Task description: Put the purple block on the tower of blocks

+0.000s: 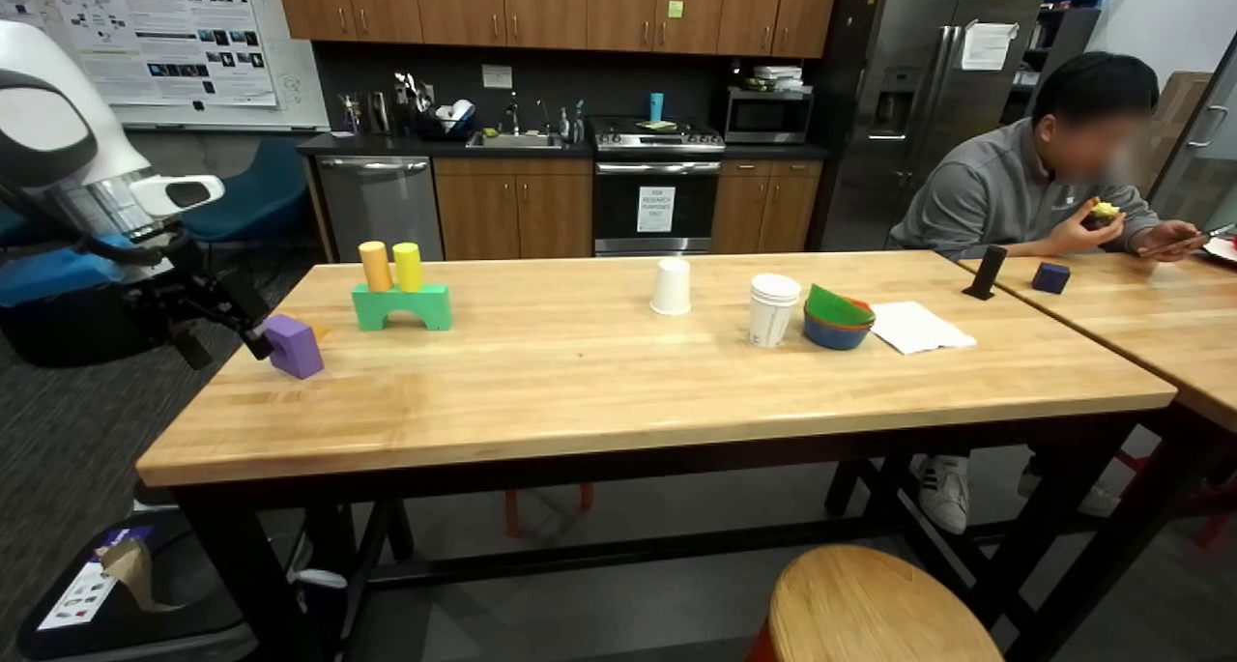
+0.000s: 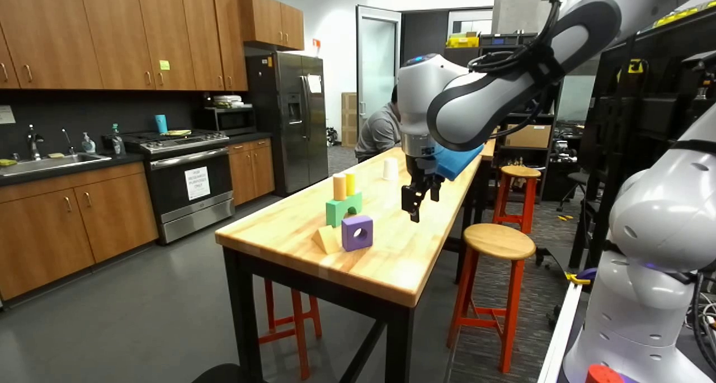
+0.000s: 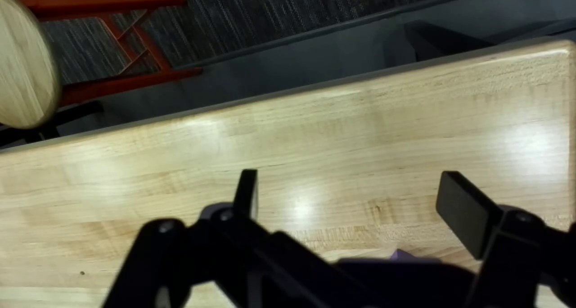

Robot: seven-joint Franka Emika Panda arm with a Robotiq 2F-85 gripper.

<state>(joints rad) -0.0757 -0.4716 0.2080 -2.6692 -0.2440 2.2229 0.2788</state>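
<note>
Apparently before the grasp: purple block (image 1: 296, 347) standing on the surface (image 1: 580, 391) near one short edge, gripper (image 3: 349, 186) spread and holding nothing.
Pointing down, the gripper hangs between purple block and long edge, probably wide to straddle it; the tower of blocks (image 1: 401, 298) includes an orange cylinder (image 1: 376, 266) and a yellow cylinder (image 1: 408, 268), upright on top of the green arch.

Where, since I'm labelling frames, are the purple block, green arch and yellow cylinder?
Purple block (image 2: 349, 236), in an exterior view: face beside the hole.
Green arch (image 1: 402, 299), in an exterior view: above the opening.
Yellow cylinder (image 1: 408, 268), in an exterior view: its curved side.
</note>
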